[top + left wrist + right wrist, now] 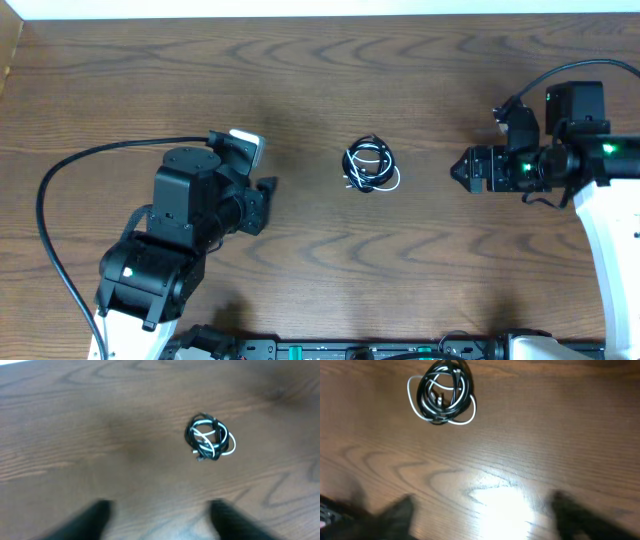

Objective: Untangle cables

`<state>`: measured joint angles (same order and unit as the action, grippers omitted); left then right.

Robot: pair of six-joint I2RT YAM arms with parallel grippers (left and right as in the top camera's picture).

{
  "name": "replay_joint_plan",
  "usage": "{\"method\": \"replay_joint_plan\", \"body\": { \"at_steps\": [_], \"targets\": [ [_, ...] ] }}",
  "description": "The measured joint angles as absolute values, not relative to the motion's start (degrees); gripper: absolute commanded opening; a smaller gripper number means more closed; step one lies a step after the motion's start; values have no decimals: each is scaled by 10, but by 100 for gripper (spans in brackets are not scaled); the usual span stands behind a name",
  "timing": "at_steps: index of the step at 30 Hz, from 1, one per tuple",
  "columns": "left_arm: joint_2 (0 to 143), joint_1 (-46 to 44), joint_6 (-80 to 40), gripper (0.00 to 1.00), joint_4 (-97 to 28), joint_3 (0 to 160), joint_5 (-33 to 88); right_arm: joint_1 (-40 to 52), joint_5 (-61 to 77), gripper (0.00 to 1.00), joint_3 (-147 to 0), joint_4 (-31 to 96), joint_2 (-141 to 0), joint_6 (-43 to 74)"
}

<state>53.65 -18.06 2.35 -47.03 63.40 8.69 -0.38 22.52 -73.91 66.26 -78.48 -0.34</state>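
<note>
Black-and-white cables [370,167] lie between left gripper [160,510] and right gripper [481,506].

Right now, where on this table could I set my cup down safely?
The far strip of table beyond the cables is bare, as are the gaps between the cables and the left arm and right arm. The near edge, by the arms' bases, is crowded with gear.

left arm [175,235]: folded at near-left, wrist angled inward | left gripper [264,192]: fingers [95,517] spread apart, nothing between | right arm [600,190]: reaching in from right side | right gripper [463,170]: aimed leftward, fingers [570,512] parted, holding nothing
</note>
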Motion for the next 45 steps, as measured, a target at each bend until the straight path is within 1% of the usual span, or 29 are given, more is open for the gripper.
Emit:
{"method": "replay_joint_plan", "body": {
  "at_steps": [1, 2, 3, 4, 5, 6, 8, 11, 18, 22, 26, 30, 39, 45],
  "targets": [
    [538, -181, 20, 91, -464, 634, 87, -4, 226, 59, -739, 660, -790, -4],
    [541, -181, 20, 99, -458, 634, 87, -4, 225, 73, -739, 657, -794, -5],
    [545, -181, 19, 99, -453, 634, 87, -4, 226, 66, -739, 653, -797, -3],
    [552, -181, 15, 99, -447, 634, 87, -4, 225, 64, -739, 648, -799, -4],
    [559, -181, 16, 100, -440, 634, 87, -4, 226, 70, -739, 644, -800, -6],
    [567, -181, 16, 100, -434, 634, 87, -4, 226, 80, -739, 641, -800, -7],
    [585, -181, 15, 100, -412, 634, 87, -4, 227, 89, -739, 631, -800, -9],
    [617, -181, 10, 99, -374, 634, 87, -4, 225, 98, -739, 602, -800, -10],
    [709, -181, -29, 100, -322, 634, 87, -4, 159, 99, -740, 500, -800, -6],
    [763, -181, -81, 100, -312, 634, 86, -4, 65, 99, -740, 477, -800, 31],
    [827, -181, -145, 100, -294, 634, 86, -4, -67, 99, -740, 499, -800, 107],
    [888, -190, -183, 100, -263, 634, 101, -4, -136, 99, -741, 518, -800, 164],
    [944, -260, -208, 100, -204, 634, 119, -4, -192, 99, -743, 585, -836, 258],
    [960, -293, -208, 100, -161, 634, 121, -4, -200, 99, -743, 606, -888, 283]
  ]
}}
